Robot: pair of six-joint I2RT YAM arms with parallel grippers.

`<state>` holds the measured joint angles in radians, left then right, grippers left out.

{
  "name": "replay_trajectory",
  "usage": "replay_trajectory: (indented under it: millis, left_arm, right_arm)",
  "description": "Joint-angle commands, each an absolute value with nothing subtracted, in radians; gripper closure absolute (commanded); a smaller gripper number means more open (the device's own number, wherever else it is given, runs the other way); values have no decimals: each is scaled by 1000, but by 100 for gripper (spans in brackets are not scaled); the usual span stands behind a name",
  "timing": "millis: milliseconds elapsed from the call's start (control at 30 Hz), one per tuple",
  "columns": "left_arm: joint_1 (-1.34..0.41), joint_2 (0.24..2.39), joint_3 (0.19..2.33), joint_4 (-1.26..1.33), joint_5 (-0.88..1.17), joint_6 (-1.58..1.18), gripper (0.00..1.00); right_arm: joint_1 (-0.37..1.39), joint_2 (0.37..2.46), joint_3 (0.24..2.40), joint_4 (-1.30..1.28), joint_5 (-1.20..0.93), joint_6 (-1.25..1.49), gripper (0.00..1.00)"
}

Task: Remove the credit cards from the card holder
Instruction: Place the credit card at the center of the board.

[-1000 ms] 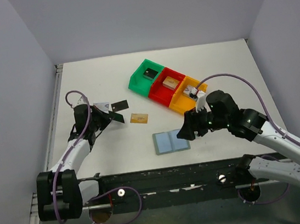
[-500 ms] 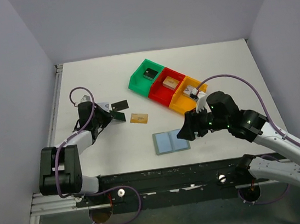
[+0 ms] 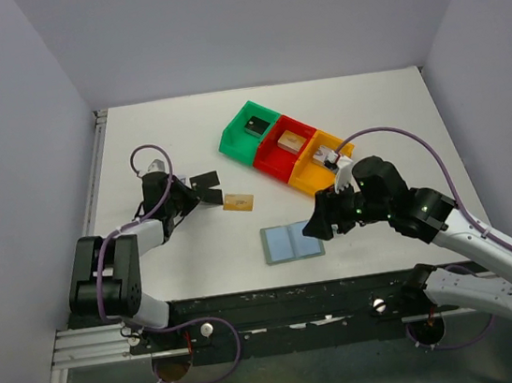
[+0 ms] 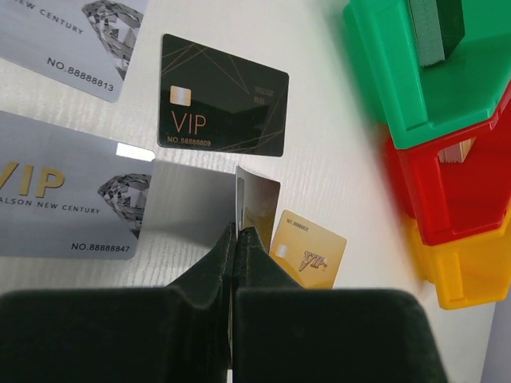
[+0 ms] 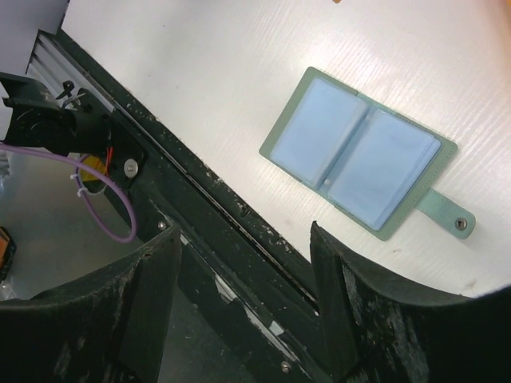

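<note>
Grey-blue card holder [image 3: 292, 241] is lying open near the near edge of the desk [image 3: 376, 100], a bit right of middle, in the overhead shot. My right pincer [image 3: 320, 224] hangs just beside its right end. The left pincer [image 3: 188, 195] is over toward the left edge, next to the black card [image 3: 205, 179] and gold card [image 3: 237, 202]. Green bin [image 3: 250, 128], red bin [image 3: 285, 146] and orange bin [image 3: 321, 159] sit in a diagonal row mid-desk.

Left wrist cam: jaws pressed together on a thin card [image 4: 259, 201] stood on edge, with silver cards [image 4: 64, 203] on one side of it in frame and the gold one on the other. My worry is that it's nipped by a sliver. It could twist out, or drop onto the others and make a stack that's a pain to lift. Bins crowd the right side.

Right wrist cam: fingers spread, nothing between them. Both panels look bare, though I can't rule out a card tucked in. If one is, pulling could drag the loose holder.
</note>
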<state>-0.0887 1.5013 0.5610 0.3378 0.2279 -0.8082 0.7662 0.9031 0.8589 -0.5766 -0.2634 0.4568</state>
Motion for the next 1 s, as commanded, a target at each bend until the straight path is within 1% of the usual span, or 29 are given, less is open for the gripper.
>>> replay_trajectory:
  millis: [0, 300, 467, 567, 700, 967]
  left_arm:
    - [-103, 1529, 571, 345, 224, -773, 100]
    - [-107, 1563, 591, 318, 206, -772, 99]
    - [-109, 1591, 611, 314, 225, -765, 86]
    - [-107, 1594, 607, 316, 229, -764, 84]
    - [-107, 1592, 612, 308, 230, -756, 74]
    - [-109, 1586, 624, 278, 233, -733, 69]
  right_arm:
    - [767, 905, 850, -569, -227, 433, 27]
    - [767, 885, 831, -583, -216, 439, 27]
    - [765, 874, 827, -591, -209, 437, 27]
    - [767, 874, 824, -597, -203, 436, 27]
    - [767, 876, 824, -595, -203, 434, 27]
    - [769, 877, 822, -597, -199, 431, 27]
